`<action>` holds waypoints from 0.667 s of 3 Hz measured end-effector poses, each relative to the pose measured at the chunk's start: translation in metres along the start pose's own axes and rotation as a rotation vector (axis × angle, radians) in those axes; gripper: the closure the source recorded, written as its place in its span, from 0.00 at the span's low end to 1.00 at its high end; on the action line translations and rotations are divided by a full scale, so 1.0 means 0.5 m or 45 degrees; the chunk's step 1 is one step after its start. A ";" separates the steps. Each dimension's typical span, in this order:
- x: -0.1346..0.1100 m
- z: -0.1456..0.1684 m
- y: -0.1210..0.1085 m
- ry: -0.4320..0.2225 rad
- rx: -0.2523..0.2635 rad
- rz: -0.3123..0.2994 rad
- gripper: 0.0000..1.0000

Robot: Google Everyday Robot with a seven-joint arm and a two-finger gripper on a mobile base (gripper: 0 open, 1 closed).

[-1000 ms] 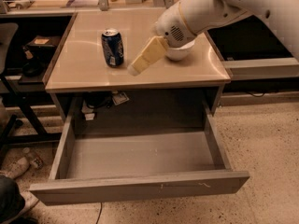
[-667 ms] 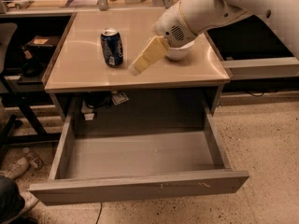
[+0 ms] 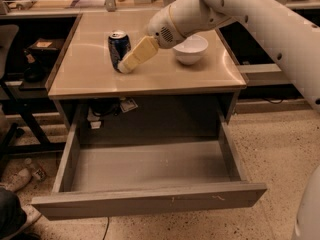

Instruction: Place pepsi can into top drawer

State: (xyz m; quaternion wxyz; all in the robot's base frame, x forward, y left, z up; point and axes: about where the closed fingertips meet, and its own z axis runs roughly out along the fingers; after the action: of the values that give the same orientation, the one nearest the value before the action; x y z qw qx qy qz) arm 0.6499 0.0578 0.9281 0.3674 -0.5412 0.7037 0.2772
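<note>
Nearest to me the top drawer [image 3: 150, 166] stands pulled well out from under the surface [image 3: 165, 76], its scuffed front panel facing the room and its flat grey bottom in plain sight. Above and behind it, on the tan surface, the pepsi can [image 3: 117, 43] stands upright toward the left side, not in the drawer. The tool [image 3: 124, 66] slants down from the right and its pale tip is in front of the can, well above the surface; whether it is apart or together I cannot tell from here. Just beyond, to the right, sits a white bowl [image 3: 190, 49], with the white arm [image 3: 260, 19] reaching in above it.
</note>
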 end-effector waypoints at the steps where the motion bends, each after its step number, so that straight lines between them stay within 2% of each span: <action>1: -0.002 0.010 -0.002 0.000 -0.001 -0.001 0.00; 2: -0.022 0.041 -0.031 -0.008 0.008 -0.003 0.00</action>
State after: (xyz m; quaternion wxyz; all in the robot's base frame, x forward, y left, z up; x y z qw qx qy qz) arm 0.6709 0.0762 0.9252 0.3715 -0.5402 0.7027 0.2763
